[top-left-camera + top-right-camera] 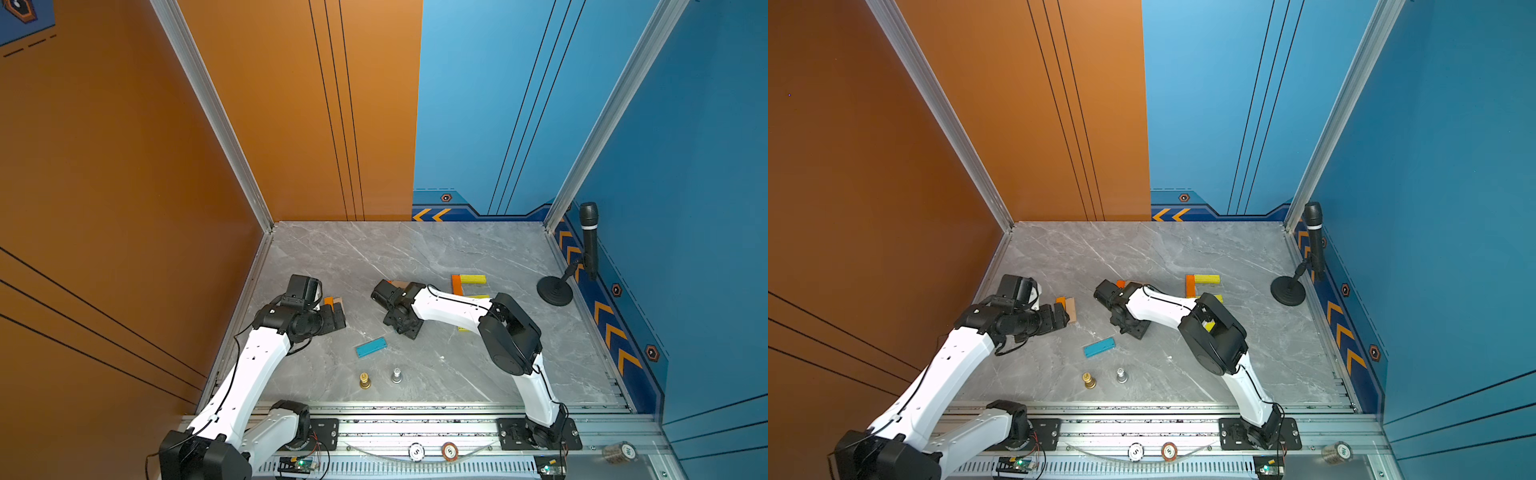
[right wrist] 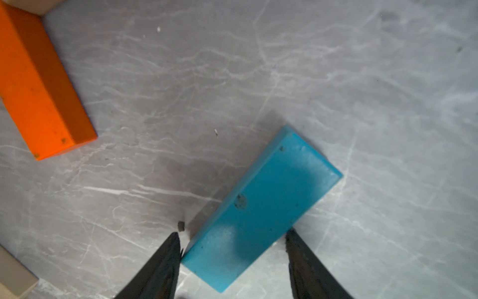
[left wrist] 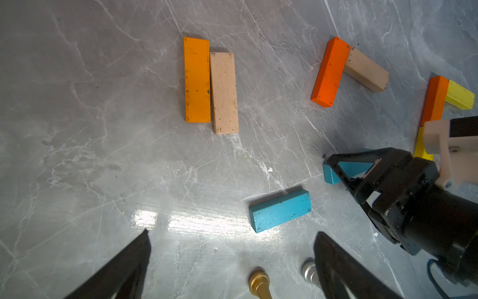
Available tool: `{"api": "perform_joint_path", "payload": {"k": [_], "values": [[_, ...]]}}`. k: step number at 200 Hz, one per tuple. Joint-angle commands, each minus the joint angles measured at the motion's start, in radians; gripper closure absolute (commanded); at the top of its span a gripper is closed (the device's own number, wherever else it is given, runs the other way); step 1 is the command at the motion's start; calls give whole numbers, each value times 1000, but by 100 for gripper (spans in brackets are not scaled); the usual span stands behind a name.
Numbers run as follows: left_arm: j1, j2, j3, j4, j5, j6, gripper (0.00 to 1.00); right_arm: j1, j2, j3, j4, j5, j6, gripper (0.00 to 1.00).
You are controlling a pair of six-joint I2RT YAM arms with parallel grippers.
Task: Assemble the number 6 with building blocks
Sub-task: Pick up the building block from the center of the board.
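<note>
Building blocks lie scattered on the grey marble table [image 1: 415, 249]. My right gripper [image 2: 232, 246] points down at mid-table, and both fingertips touch a teal-blue block [image 2: 261, 207] that sits skewed between them. A second teal-blue block [image 1: 371, 347] lies flat nearer the front. My left gripper [image 3: 232, 259] hangs open and empty above the table. Just beyond it an orange block [image 3: 197, 79] and a tan block [image 3: 224, 93] lie side by side. An orange-red block [image 3: 330, 71] and a tan block [image 3: 366, 70] meet in an L. Further right, an orange block [image 1: 456, 284] adjoins a yellow block [image 1: 472, 279].
A gold pawn [image 1: 365, 380] and a silver pawn [image 1: 397, 375] stand near the front edge. A microphone on a round black stand [image 1: 555, 291] is at the right wall. Two round chips [image 1: 416, 451] lie on the front rail. Walls close in the left, back and right.
</note>
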Motion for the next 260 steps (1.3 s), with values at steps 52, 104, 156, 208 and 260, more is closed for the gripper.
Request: {"api": "perform_joint_path", "payload": {"k": [52,104,156,208,260], "values": [[-6,-5,-12,4,26,6,2,-3,60,55,-108,-3,-165,52],[-5,1,-14,5,32,9,2,-13,38,25,-117,2,-281,55],[-5,2,-15,6,39,10,2,-51,2,4,-125,-29,-462,62],[-4,10,-15,7,45,11,2,-67,-60,-28,-164,7,-630,65],[-1,31,-7,6,49,12,2,-17,-84,-11,-126,-44,-593,64]]}}
